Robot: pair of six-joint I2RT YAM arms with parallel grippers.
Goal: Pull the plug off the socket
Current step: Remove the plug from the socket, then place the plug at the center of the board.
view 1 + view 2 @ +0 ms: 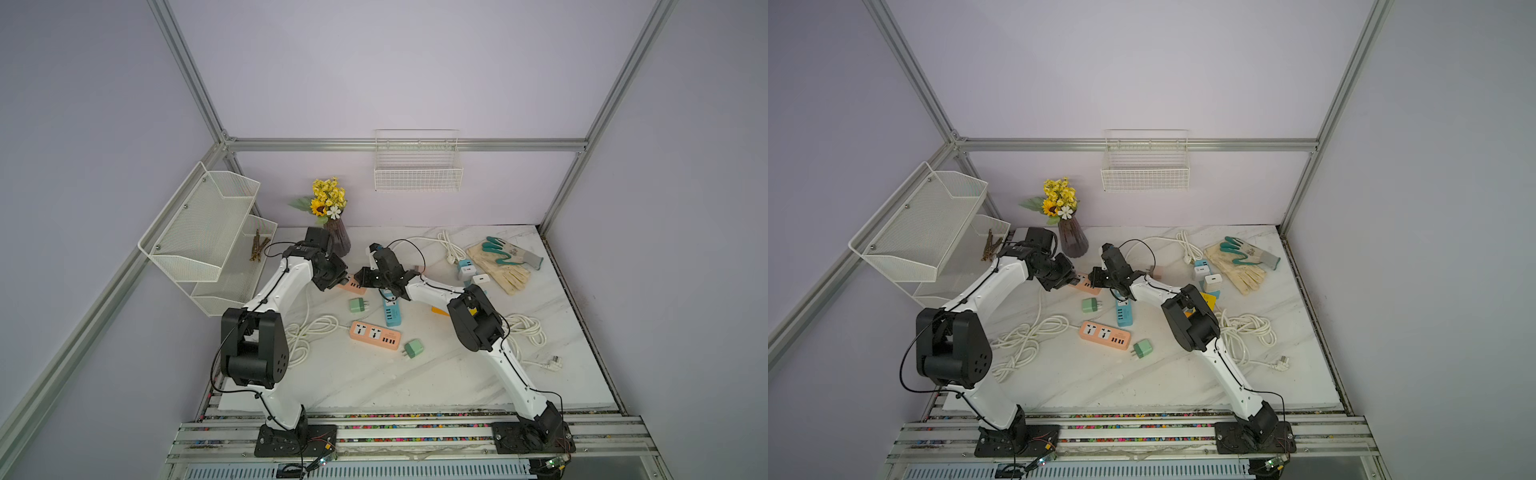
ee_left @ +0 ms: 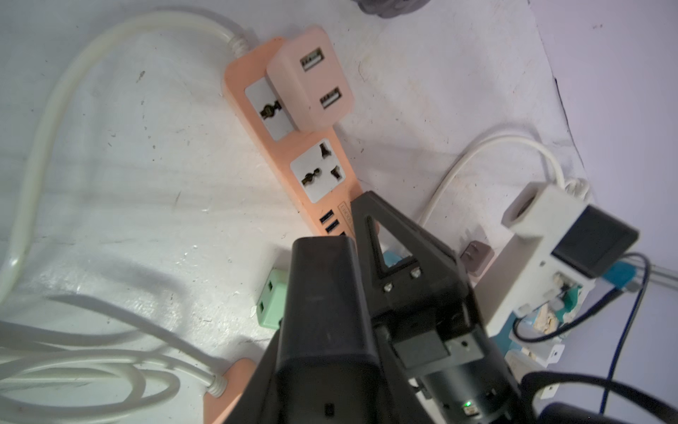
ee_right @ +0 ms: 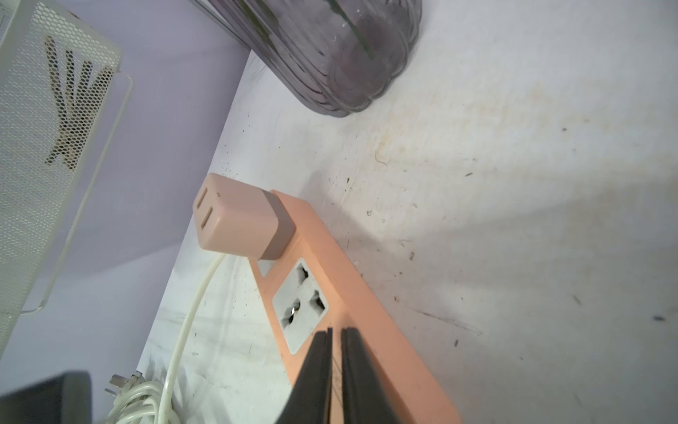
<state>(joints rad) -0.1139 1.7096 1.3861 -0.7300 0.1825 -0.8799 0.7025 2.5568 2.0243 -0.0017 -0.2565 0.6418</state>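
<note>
The pink plug (image 2: 310, 79) sits pushed into the end socket of an orange power strip (image 2: 290, 147), next to the strip's white cable. In the right wrist view the same plug (image 3: 238, 220) stands up from the strip (image 3: 367, 312). The plug is hidden under my left arm in both top views. My right gripper (image 3: 335, 332) is shut, with only a thin slit between its fingers. Its tips rest on the strip's face near the USB ports, and it holds nothing. My left gripper (image 1: 343, 279) hovers over that same end. A black block (image 2: 321, 264) shows, held between its two fingers.
A purple vase (image 1: 337, 239) of flowers stands just behind the strip. Toward the front lie a second orange strip (image 1: 375, 335), a blue strip (image 1: 391, 309) and two green plugs (image 1: 357, 305) (image 1: 413, 348). White cable coils (image 1: 307, 332) lie front left, gloves (image 1: 500, 262) back right, a mesh shelf (image 1: 208, 232) left.
</note>
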